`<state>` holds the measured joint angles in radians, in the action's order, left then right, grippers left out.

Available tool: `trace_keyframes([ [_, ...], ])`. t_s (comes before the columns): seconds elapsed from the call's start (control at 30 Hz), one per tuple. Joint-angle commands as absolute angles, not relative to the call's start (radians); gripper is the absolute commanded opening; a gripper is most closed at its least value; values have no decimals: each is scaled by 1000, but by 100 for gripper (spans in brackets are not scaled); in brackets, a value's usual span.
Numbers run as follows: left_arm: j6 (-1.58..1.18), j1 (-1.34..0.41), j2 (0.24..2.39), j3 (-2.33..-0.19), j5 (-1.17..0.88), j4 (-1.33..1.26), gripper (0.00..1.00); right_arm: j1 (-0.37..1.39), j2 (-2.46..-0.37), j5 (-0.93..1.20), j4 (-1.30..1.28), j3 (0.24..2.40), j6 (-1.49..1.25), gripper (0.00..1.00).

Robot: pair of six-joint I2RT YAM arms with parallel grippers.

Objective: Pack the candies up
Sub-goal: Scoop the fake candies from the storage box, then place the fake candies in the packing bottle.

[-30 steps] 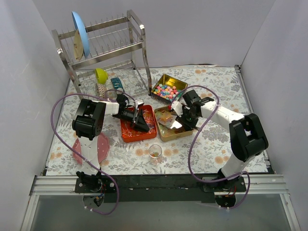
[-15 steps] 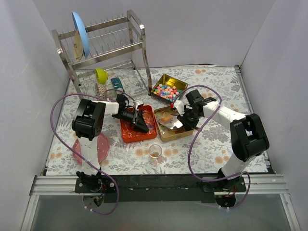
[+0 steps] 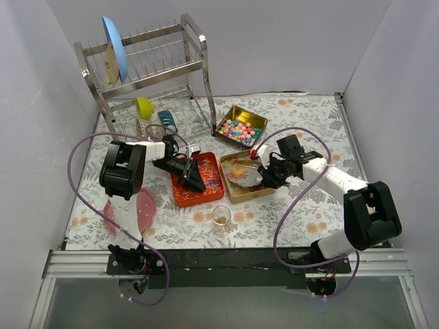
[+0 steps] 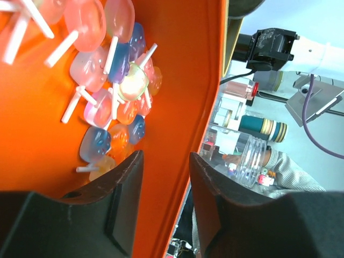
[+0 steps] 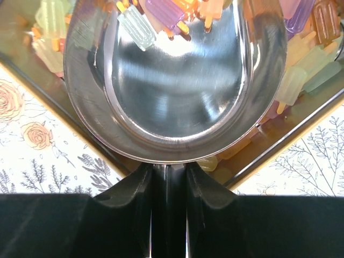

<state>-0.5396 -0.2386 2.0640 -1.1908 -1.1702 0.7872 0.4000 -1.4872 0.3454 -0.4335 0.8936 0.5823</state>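
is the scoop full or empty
Nearly empty: the scoop shows bare shiny metal, with only a few candies at its far end.

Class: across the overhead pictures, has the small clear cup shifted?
No. The clear cup stays in the same spot, just in front of the jelly tin's near corner.

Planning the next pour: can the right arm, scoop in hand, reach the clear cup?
Probably yes. The clear cup stands in the open on the near side of the gold tin holding the scoop, with nothing between them. The left gripper is off at the orange tray.
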Motion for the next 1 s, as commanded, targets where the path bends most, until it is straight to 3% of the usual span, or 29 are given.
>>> trace_keyframes([
  [0.0,-454,-229,2022,-1258,-1169,896,40,390,-1398,411,-341,867,577,1],
  [0.7,-319,-247,2039,-1316,-1043,1034,46,262,-1137,592,-9,572,416,1],
  [0.97,-310,-275,2029,-1348,-1009,1035,47,258,-1009,568,161,494,305,1],
])
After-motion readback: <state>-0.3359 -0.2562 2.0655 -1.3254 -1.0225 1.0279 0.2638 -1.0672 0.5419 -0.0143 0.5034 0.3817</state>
